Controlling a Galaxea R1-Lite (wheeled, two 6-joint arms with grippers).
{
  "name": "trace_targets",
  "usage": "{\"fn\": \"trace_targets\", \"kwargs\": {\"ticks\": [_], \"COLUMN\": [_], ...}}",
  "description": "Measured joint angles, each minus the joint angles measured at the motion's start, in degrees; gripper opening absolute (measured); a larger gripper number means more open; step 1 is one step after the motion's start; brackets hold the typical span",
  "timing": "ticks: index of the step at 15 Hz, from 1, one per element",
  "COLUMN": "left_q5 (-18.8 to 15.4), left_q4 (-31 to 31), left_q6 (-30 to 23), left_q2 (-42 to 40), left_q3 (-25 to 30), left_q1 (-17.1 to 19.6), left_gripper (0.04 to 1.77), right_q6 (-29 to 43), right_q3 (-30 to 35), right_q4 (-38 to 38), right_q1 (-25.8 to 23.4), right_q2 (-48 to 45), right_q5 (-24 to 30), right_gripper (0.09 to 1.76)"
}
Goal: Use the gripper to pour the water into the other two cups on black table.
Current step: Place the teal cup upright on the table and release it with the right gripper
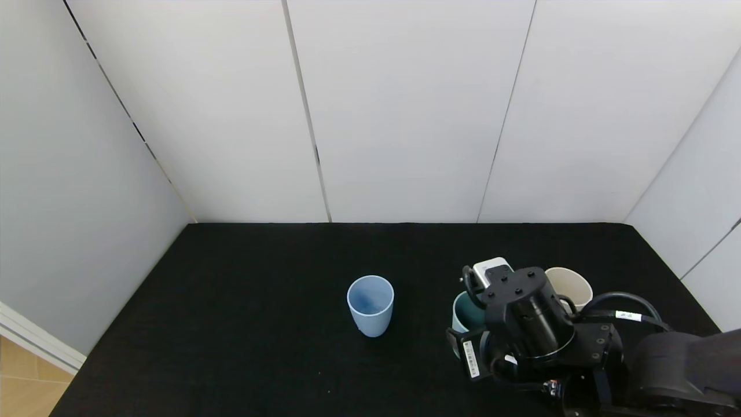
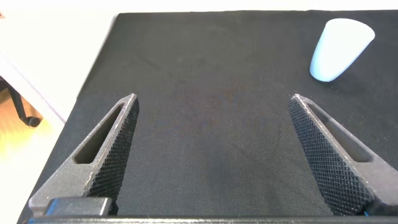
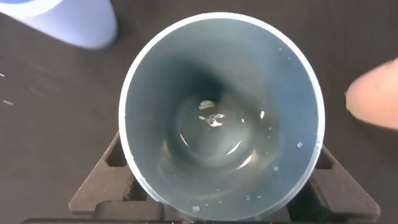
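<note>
From the head view, the black table [image 1: 243,324] carries three tumblers. The light blue cup [image 1: 370,304] stands upright and alone near the middle. To its right, the right gripper [image 1: 472,333] hangs over the teal-green cup [image 1: 466,315], whose rim and dark inside show just past the arm's bulky body. The cream-beige cup [image 1: 572,287] stands just behind that arm, close to the teal one. The teal cup looks upright here, not tipped toward either neighbour. The left arm does not show in this view.

In the left wrist view, the left gripper [image 2: 214,155] hovers over bare black cloth with its textured fingers [image 2: 115,149] spread wide and nothing between them. The light blue cup [image 2: 339,50] sits well off from it. This arm appears idle.

The right wrist view looks straight down into the teal-green cup [image 3: 149,162], with the right gripper's fingers [image 3: 102,183] pressed against its wall on both sides, so the jaws are grasping it. Only a little water [image 3: 214,121] still lies in its bottom as faint glints around a shallow pool. A slice of the light blue cup [image 3: 74,22] and a blurred edge of the cream-beige cup [image 3: 376,99] sit to either side.

As a judgement, the grasp is made and the pouring looks done; only setting the cup down and letting go seem to remain.
</note>
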Motion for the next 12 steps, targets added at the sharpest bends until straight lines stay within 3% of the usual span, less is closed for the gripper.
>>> {"fn": "trace_targets", "kwargs": {"ticks": [12], "left_q5": [0.0], "left_q4": [0.0], "left_q6": [0.0], "left_q2": [0.0], "left_q3": [0.0], "left_q1": [0.0], "left_gripper": [1.72], "right_q6": [5.1], "right_q3": [1.6], "right_q4": [-0.3], "right_q1": [2.5], "right_q2": [4.9], "right_q5": [-2.6], "right_gripper": [1.19]}}
